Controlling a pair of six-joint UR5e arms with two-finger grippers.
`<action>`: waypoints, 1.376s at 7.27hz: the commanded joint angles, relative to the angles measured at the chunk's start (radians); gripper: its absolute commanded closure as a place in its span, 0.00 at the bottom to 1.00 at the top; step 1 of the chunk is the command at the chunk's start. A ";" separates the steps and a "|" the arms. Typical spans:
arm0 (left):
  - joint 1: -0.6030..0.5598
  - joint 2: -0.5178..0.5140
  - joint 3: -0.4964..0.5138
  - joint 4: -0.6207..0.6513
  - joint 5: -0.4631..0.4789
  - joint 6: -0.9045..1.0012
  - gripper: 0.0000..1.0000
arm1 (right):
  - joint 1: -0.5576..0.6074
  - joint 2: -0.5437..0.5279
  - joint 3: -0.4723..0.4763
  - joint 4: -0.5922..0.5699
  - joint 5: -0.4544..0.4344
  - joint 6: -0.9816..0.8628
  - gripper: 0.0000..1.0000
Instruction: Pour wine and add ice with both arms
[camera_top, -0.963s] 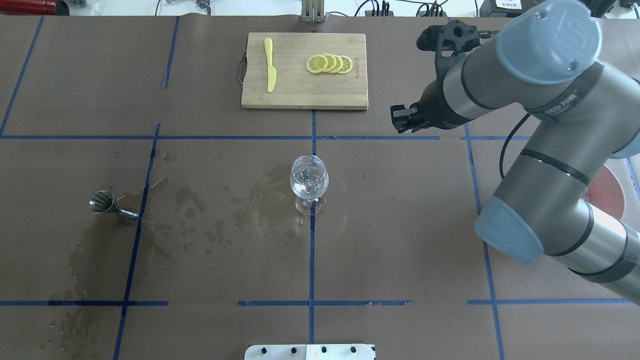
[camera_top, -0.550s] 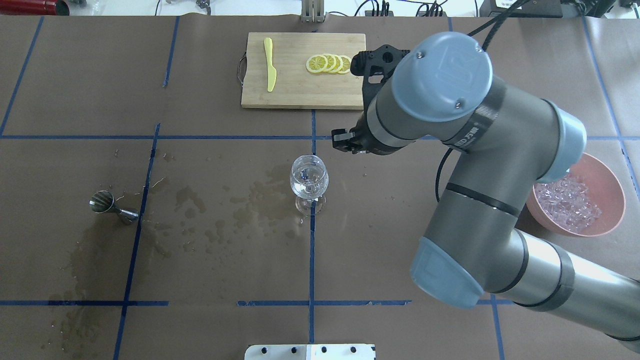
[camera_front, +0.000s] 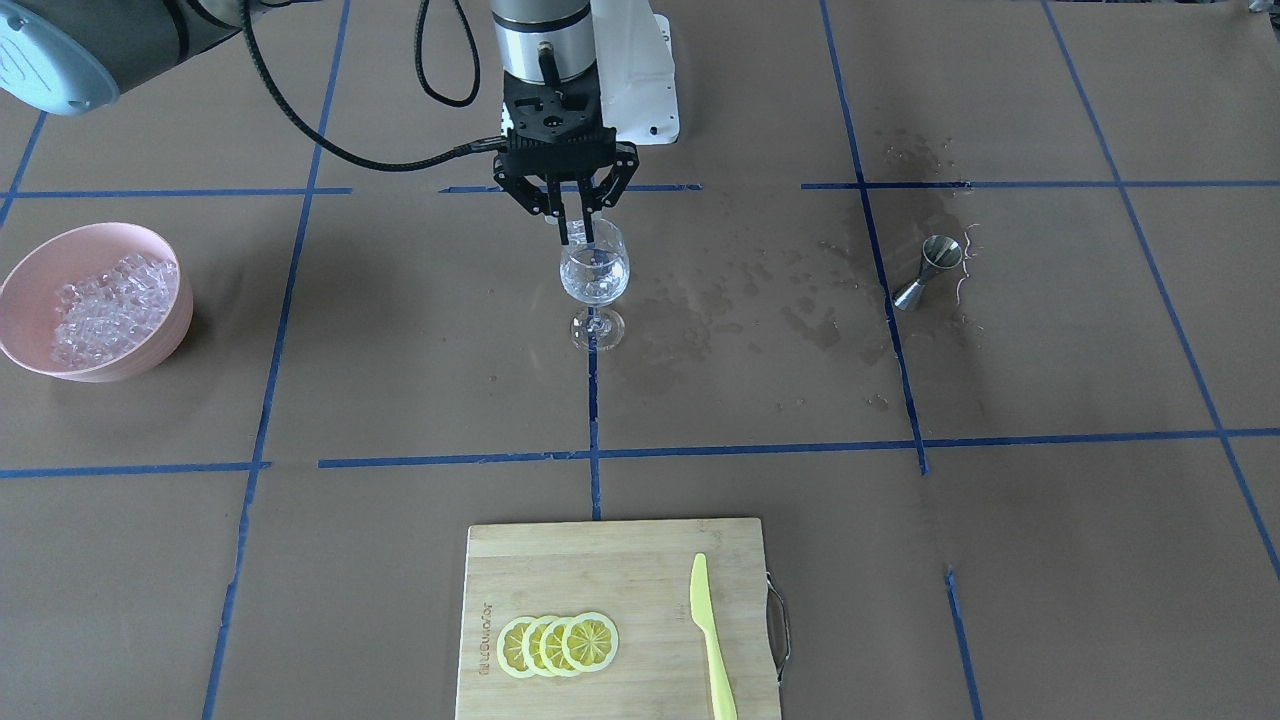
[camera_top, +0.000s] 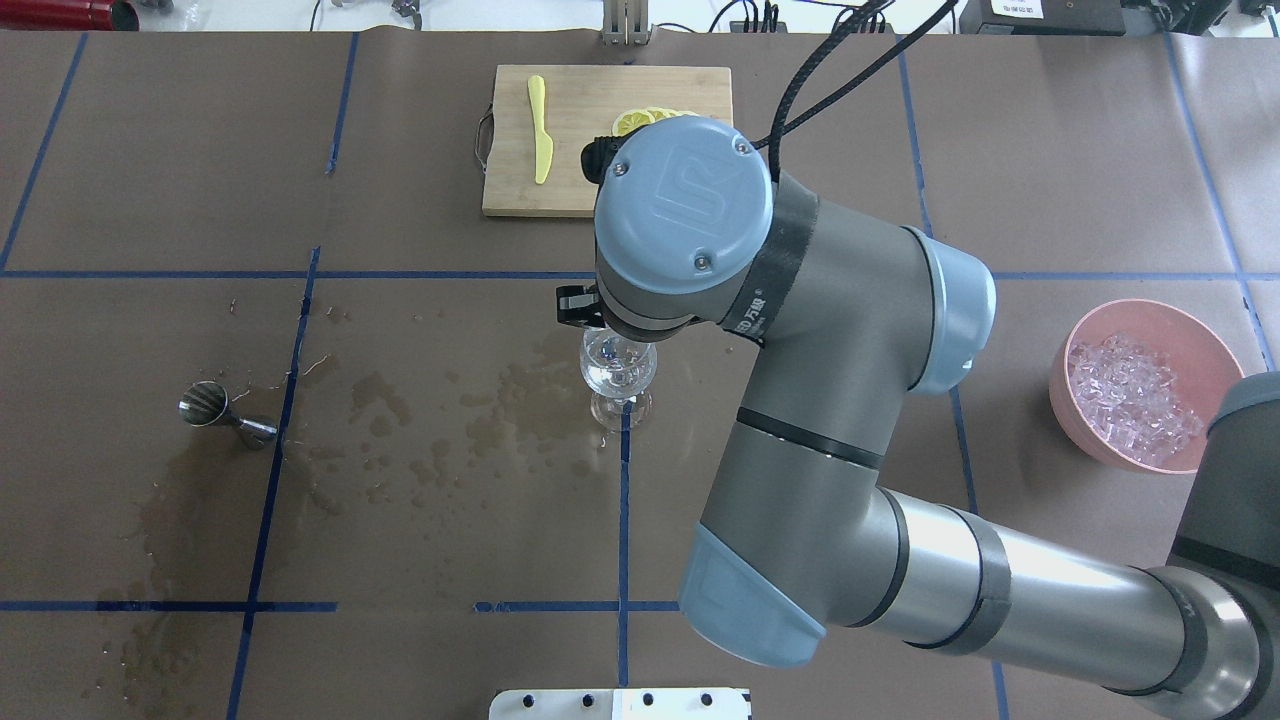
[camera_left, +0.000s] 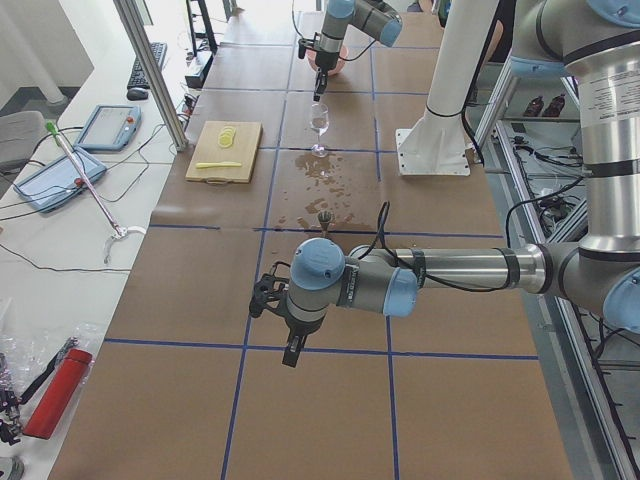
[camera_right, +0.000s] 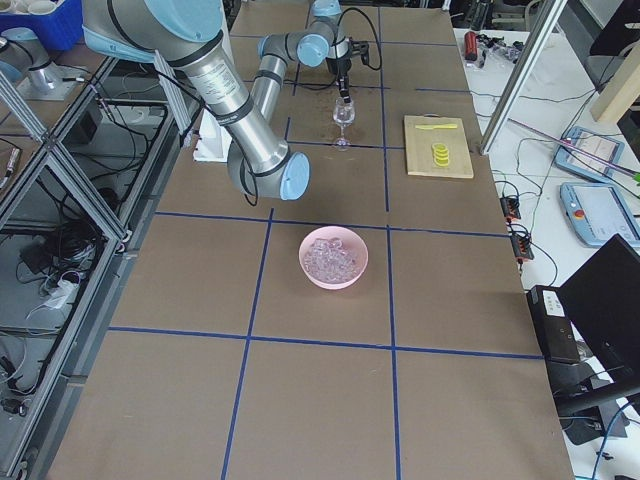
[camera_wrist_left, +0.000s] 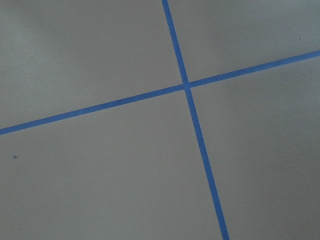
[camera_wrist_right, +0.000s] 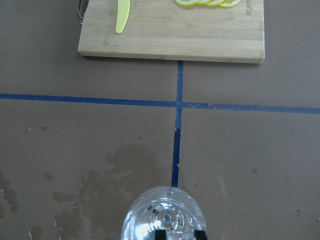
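Observation:
A stemmed glass (camera_front: 594, 275) with clear contents stands upright at the table's middle; it also shows in the overhead view (camera_top: 618, 375) and at the bottom of the right wrist view (camera_wrist_right: 162, 217). My right gripper (camera_front: 578, 238) points straight down right over the glass mouth. Its fingertips (camera_wrist_right: 160, 235) stand a narrow gap apart, and it seems shut on a small clear ice cube. The ice (camera_top: 1130, 390) lies heaped in a pink bowl (camera_top: 1085, 435) at the right. My left gripper (camera_left: 292, 352) hangs over bare table far to the left; I cannot tell its state.
A steel jigger (camera_top: 225, 415) stands upright at the left, among wet stains (camera_top: 480, 410). A bamboo board (camera_front: 640, 570) at the far side carries lemon slices (camera_front: 558, 645) and a yellow knife (camera_front: 712, 640). The right arm's elbow (camera_top: 830, 420) overhangs the middle right.
My right arm has swung left from near the bowl side to right above the glass, uncovering the pink bowl. The glass, jigger and board have not moved.

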 joint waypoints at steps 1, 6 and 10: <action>0.001 0.000 0.002 0.001 0.001 0.000 0.00 | -0.039 0.018 -0.014 -0.022 -0.026 0.017 1.00; -0.001 0.002 0.004 0.001 0.001 0.000 0.00 | -0.039 0.023 -0.014 -0.022 -0.026 0.040 0.81; -0.001 0.006 0.004 0.001 0.001 0.000 0.00 | -0.039 0.018 -0.014 -0.022 -0.062 0.034 0.79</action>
